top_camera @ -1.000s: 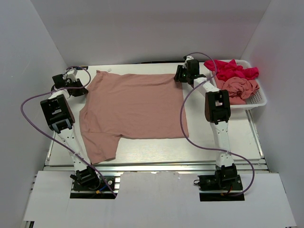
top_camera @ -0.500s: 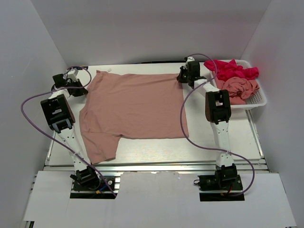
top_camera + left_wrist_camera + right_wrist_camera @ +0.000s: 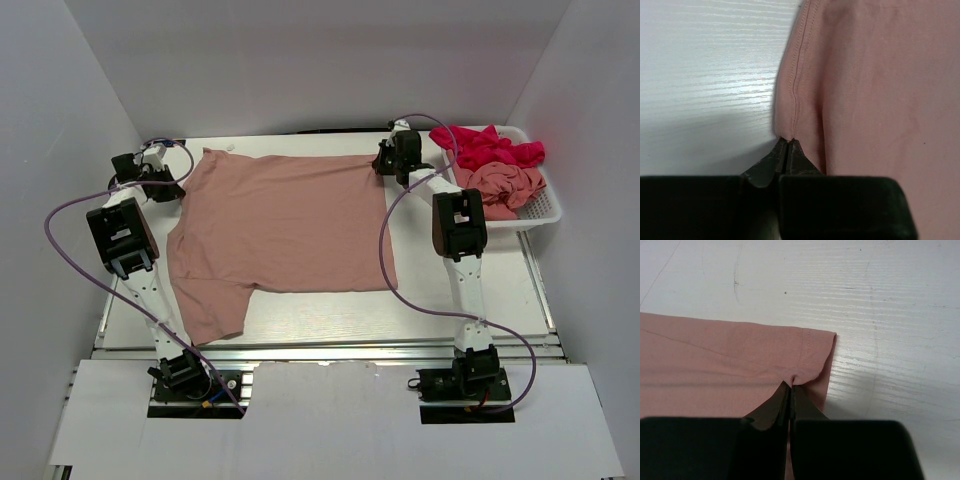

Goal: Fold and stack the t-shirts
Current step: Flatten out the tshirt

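Note:
A dusty salmon-pink t-shirt (image 3: 285,225) lies spread flat on the white table (image 3: 480,300), one sleeve trailing toward the near left. At the shirt's far left edge my left gripper (image 3: 180,187) is shut on the fabric; the left wrist view shows the hem (image 3: 795,90) pinched at the tips (image 3: 788,140). My right gripper (image 3: 385,165) is shut on the far right corner of the shirt, and the right wrist view shows that corner (image 3: 812,352) puckered between the closed tips (image 3: 791,385). A magenta-red t-shirt (image 3: 490,148) and another salmon one (image 3: 505,185) sit crumpled in the basket.
A white mesh basket (image 3: 545,210) stands at the far right of the table, right beside the right arm. Purple cables loop from both arms over the table's sides. White walls enclose the table on three sides.
Both grippers have closed on the shirt's edges. The right gripper shifted slightly toward the corner; the shirt has not visibly moved.

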